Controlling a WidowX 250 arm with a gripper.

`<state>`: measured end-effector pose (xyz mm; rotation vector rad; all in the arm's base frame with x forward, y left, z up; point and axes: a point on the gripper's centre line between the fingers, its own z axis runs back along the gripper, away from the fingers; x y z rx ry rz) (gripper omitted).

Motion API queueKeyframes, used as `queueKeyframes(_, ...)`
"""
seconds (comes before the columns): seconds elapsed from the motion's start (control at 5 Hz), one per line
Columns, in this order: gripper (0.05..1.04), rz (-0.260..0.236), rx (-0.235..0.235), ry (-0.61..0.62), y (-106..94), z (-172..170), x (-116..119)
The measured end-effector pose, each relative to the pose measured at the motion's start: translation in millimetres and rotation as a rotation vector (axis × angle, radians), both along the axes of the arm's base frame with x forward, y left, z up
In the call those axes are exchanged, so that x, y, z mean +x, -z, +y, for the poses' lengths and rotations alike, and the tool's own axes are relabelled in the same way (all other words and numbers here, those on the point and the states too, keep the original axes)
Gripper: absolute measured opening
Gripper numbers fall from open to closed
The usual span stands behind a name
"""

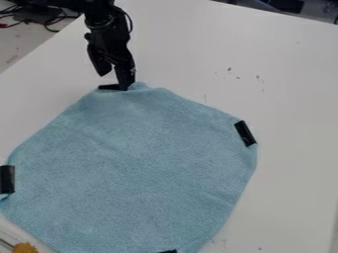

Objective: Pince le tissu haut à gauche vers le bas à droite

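White tabletop (pixel 191 54), blue cloth (pixel 139 163), top corner (pixel 142 90) at hand (pixel 113 82)

A white tabletop (pixel 290 89) has small dark marks (pixel 229 70) between 1 and 2 o'clock and faint specks at 5. Beyond its edge, black cables (pixel 49 21) and 1 red cable (pixel 8 24) lie at 11 o'clock. A mustard-yellow thing (pixel 25 247) sits at 7 o'clock.

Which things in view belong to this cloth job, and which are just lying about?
For the job:
- blue cloth
- black strips at its edges
- end effector, open at its upper corner

Lying about:
- orange-yellow item, bottom left
- cables, upper left
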<state>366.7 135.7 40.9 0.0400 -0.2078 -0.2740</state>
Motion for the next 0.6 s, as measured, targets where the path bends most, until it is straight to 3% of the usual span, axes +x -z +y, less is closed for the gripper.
queueKeyframes(0.2, 1.001, 0.018, -0.008, 0.013, 5.7, 10, 9)
queueKeyframes(0.6, 1.001, 0.056, -0.087, 0.048, 29.3, 11, 19)
